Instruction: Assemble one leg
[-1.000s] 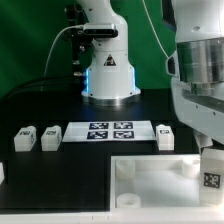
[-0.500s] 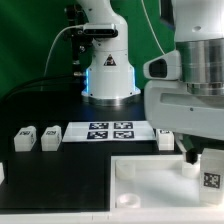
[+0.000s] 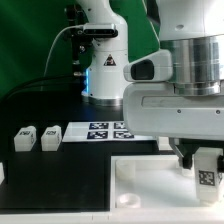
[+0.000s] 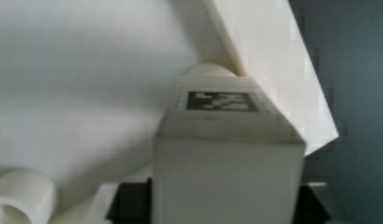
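Observation:
My gripper [image 3: 203,160] is shut on a leg [image 3: 206,174], a small white oblong block with a black-and-white tag. It holds the leg upright over the near right corner of the large white square piece [image 3: 150,182]. In the wrist view the leg [image 4: 223,150] fills the middle between my dark fingers [image 4: 138,200], with its tag facing the camera. The square piece's flat face [image 4: 90,90] and one round corner socket [image 4: 17,196] lie beyond it. Two more legs [image 3: 25,138] [image 3: 50,137] lie on the black table at the exterior view's left.
The marker board [image 3: 103,131] lies behind the square piece, partly hidden by my arm. Another white block [image 3: 2,172] shows at the exterior view's left edge. The robot base [image 3: 105,75] stands at the back.
My arm has swung toward the exterior view's left with the gripper open. It now hides the leg that lay to the right of the marker board.

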Available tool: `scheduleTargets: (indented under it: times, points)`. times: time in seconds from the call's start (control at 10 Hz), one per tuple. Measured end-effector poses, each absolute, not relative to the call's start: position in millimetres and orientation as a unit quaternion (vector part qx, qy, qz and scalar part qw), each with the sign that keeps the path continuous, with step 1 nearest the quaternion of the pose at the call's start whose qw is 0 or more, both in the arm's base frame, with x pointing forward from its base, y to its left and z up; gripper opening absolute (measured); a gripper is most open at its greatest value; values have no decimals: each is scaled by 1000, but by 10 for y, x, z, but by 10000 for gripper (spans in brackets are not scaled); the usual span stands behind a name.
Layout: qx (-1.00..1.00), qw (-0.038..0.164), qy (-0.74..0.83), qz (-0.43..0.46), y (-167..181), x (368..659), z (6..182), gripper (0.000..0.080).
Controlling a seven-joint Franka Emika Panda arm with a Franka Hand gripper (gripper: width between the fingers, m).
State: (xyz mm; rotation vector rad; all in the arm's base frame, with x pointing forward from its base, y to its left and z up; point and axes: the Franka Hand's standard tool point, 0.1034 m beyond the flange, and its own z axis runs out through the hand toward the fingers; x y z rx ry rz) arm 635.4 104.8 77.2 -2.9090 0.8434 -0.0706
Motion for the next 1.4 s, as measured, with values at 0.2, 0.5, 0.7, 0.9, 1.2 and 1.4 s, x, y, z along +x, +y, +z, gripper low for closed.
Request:
scheduleTargets:
  times: [0.2, 0.5, 0.7, 0.9, 1.2, 1.4]
  points:
    - [-919, 59, 389, -16, 1055, 6351, 770, 290]
    - [-786, 34, 617, 40, 1049, 6375, 734, 290]
    - [-606, 33, 793, 59, 1111, 6348, 735, 290]
    - [-568, 36, 821, 50, 1124, 6334, 745, 291]
    - [-600, 35, 798, 49, 1130, 6309, 733, 537]
    - [-759, 40, 648, 48, 1188, 6168, 743, 642]
